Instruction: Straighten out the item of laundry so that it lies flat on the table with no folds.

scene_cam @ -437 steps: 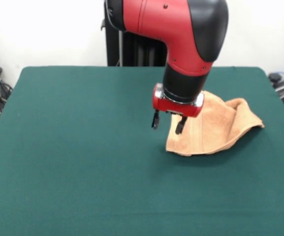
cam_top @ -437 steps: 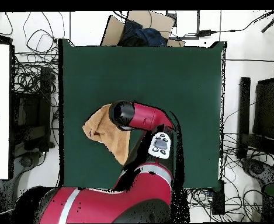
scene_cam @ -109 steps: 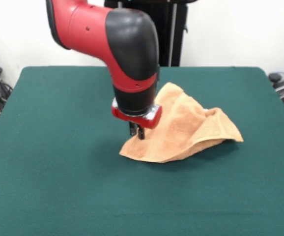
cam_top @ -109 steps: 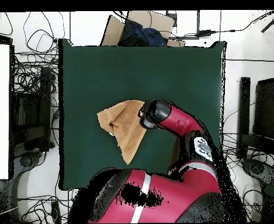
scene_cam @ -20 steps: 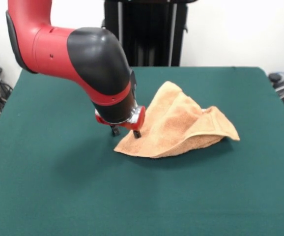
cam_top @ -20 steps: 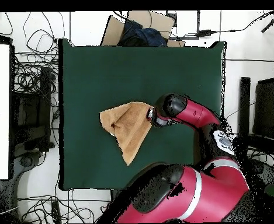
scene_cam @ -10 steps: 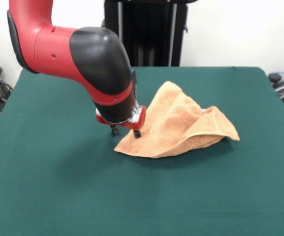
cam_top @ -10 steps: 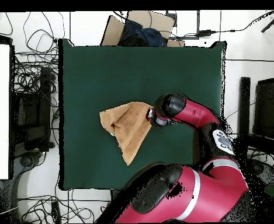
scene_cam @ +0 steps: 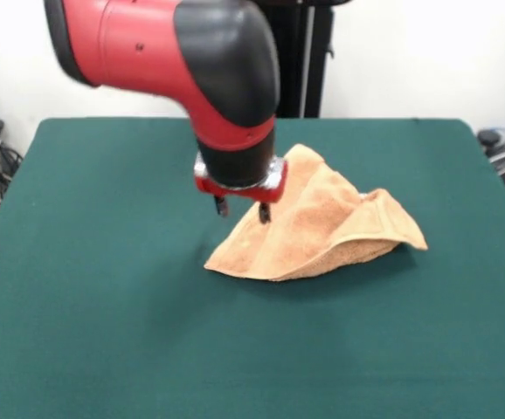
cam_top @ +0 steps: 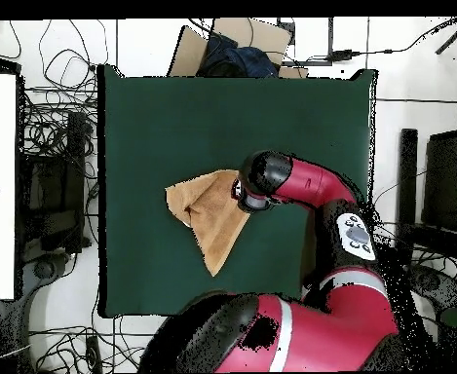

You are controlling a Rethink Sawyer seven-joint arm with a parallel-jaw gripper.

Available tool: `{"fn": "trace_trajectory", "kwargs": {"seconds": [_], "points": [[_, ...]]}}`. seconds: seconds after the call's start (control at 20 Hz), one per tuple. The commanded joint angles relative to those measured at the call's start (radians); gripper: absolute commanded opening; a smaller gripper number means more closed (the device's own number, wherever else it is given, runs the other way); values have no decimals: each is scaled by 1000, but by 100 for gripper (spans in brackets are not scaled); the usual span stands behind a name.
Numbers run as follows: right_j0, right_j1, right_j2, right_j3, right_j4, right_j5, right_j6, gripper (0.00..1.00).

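Note:
The item of laundry (scene_cam: pixel 322 229) is a peach-orange towel lying bunched and folded on the green table (scene_cam: pixel 104 297), with a raised ridge through its middle. In the overhead view the item of laundry (cam_top: pixel 208 214) forms a rough triangle left of centre on the table (cam_top: pixel 173 117). My gripper (scene_cam: pixel 241 209) hangs open just above the towel's left part, its two fingertips apart and holding nothing. From above, the arm's head hides the gripper at the towel's right edge.
Cables and boxes lie on the floor around the table in the overhead view. A cardboard box (cam_top: pixel 234 44) sits past the table's far edge. A black stand (scene_cam: pixel 274 61) rises behind the table in the front view.
The gripper has risen off the towel's left corner and shifted right, over the cloth. The towel lies as it did.

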Motion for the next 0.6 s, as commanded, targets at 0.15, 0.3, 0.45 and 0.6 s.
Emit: {"fn": "trace_trajectory", "kwargs": {"seconds": [0.15, 0.3, 0.45, 0.6], "points": [[65, -121, -23, 111, 23, 138, 178, 100], [82, -138, -26, 123, 38, 148, 204, 100], [95, -143, -26, 139, 53, 136, 225, 100], [108, -132, -26, 166, 67, 80, 252, 100]]}}
